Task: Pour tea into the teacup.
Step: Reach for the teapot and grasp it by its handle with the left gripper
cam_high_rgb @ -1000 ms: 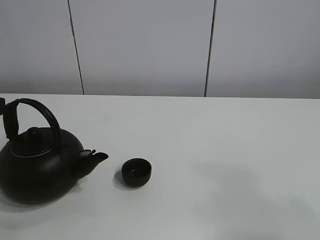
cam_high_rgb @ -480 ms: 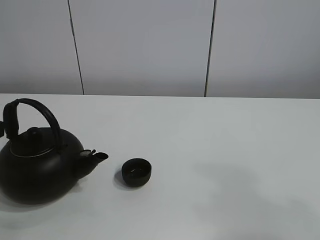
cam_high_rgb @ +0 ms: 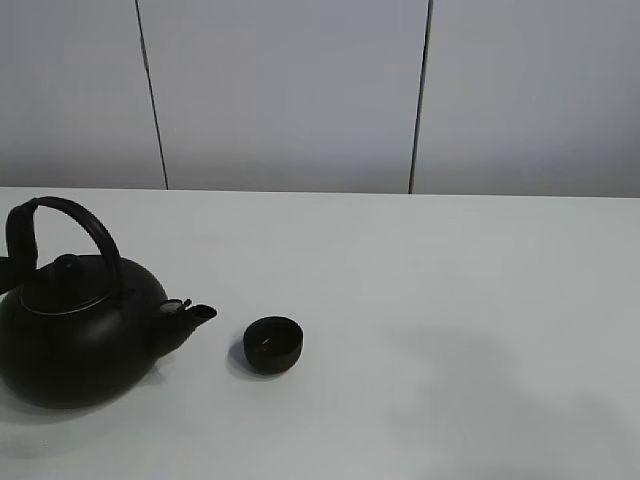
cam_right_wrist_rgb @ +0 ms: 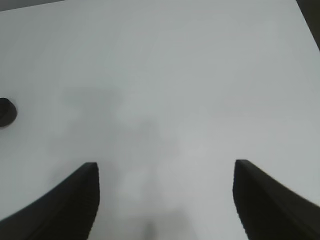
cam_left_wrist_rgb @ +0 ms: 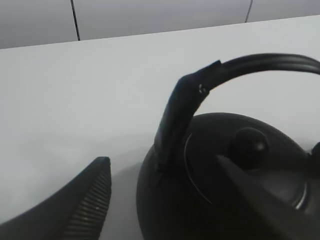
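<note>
Teacup (cam_high_rgb: 273, 344) past kettle (cam_high_rgb: 75, 340) spout, well apart from left fingers (cam_left_wrist_rgb: 85, 205).

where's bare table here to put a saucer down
Widest: the table right of the teacup, across to the view's right side. Also the strip behind kettle and teacup, up to the wall. Crowded front left: only a narrow gap between spout and teacup.
</note>
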